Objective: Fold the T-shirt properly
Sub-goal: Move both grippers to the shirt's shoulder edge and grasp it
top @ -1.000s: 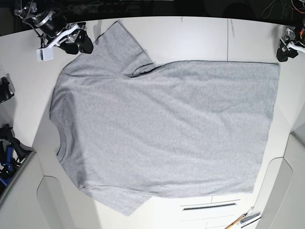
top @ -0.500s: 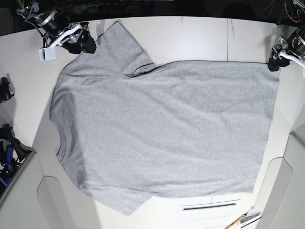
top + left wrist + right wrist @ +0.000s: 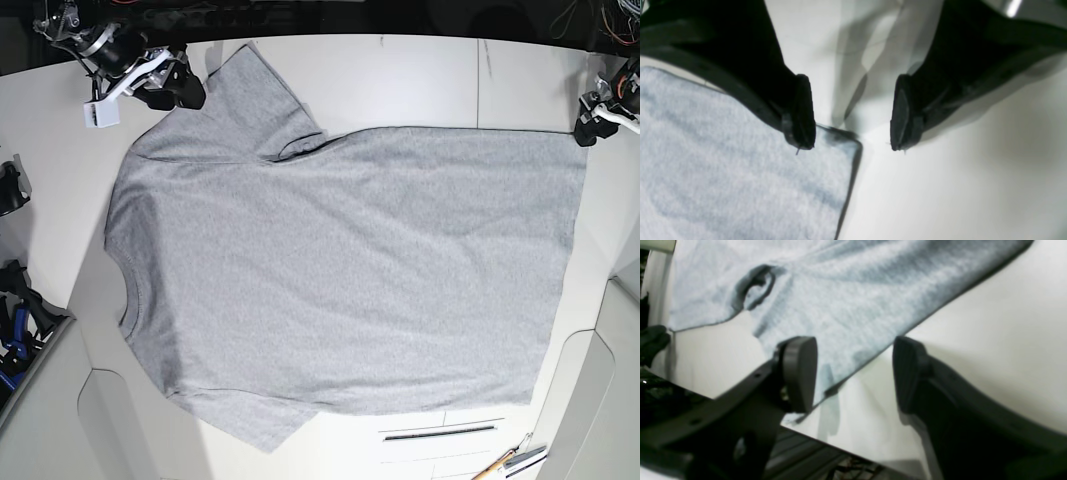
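T-shirt (image 3: 340,270) spread flat, plain side up, across pale table (image 3: 420,80); collar toward right-arm side, hem toward left-arm side. Left gripper (image 3: 851,126) now drawn back a little from half a second ago, wide open astride hem corner. Right gripper (image 3: 853,373) nudged nearer sleeve edge, likewise wide, empty. Likely pre-grasp for first fold. Soft heather-grey knit, faintly rippled; smooth matt tabletop; black rubbery pads (image 3: 800,373).

A pale off-white tabletop (image 3: 420,80) fills the scene under even, soft light. Thin panel seams cross it, with a dark slot (image 3: 440,432) near its front edge. Blackness lies beyond the far edge.
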Controlling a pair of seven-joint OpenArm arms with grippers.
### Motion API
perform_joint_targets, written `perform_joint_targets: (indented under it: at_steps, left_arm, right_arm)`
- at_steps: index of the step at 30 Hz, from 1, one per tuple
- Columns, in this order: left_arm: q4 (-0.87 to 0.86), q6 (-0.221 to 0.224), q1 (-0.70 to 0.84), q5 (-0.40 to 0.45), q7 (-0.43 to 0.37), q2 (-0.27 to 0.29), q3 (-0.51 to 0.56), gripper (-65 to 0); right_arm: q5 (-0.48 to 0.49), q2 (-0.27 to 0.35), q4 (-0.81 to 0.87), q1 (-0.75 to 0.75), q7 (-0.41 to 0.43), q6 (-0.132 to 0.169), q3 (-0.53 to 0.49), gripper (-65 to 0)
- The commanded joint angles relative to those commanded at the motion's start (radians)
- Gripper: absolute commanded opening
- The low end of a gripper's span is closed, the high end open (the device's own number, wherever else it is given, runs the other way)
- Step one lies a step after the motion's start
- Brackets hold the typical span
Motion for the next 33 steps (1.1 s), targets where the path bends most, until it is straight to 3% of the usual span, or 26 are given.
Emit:
perform_joint_targets:
  at_steps: [8, 19, 24, 27, 29, 30, 31, 33]
  left_arm:
    - [0.000, 0.000, 0.000, 0.004, -0.031, 0.005, 0.018, -25.9]
    - [-0.002, 0.000, -0.032, 0.006, -0.021, 0.010, 0.031, -25.9]
    - [-0.001, 0.000, -0.034, 0.005, -0.008, 0.010, 0.146, -25.9]
    - [-0.001, 0.000, -0.036, 0.011, -0.023, 0.010, 0.170, -25.9]
    - [-0.001, 0.000, -0.036, 0.011, -0.028, 0.010, 0.170, -26.1]
    - [-0.001, 0.000, -0.036, 0.011, -0.031, 0.010, 0.170, -29.1]
    - [-0.001, 0.000, -0.036, 0.011, -0.033, 0.010, 0.170, -36.1]
    - [-0.001, 0.000, -0.036, 0.011, -0.038, 0.010, 0.170, -54.8]
  right_arm:
    - [0.000, -0.058, 0.000, 0.002, 0.008, 0.000, -0.026, -28.5]
    - [-0.005, -0.060, 0.000, 0.044, 0.010, 0.000, -0.040, -28.5]
    - [-0.005, -0.060, 0.000, 0.044, 0.010, 0.004, -0.040, -28.6]
    - [-0.004, -0.060, 0.000, 0.045, 0.010, 0.034, -0.040, -28.6]
    - [-0.005, -0.061, 0.000, 0.044, 0.010, 0.038, -0.040, -28.6]
    - [-0.005, -0.061, 0.000, 0.044, 0.011, 0.038, -0.040, -29.7]
    - [-0.005, -0.061, 0.000, 0.044, 0.011, 0.038, -0.040, -33.4]
    - [-0.004, -0.069, 0.000, 0.048, 0.015, 0.041, -0.040, -47.2]
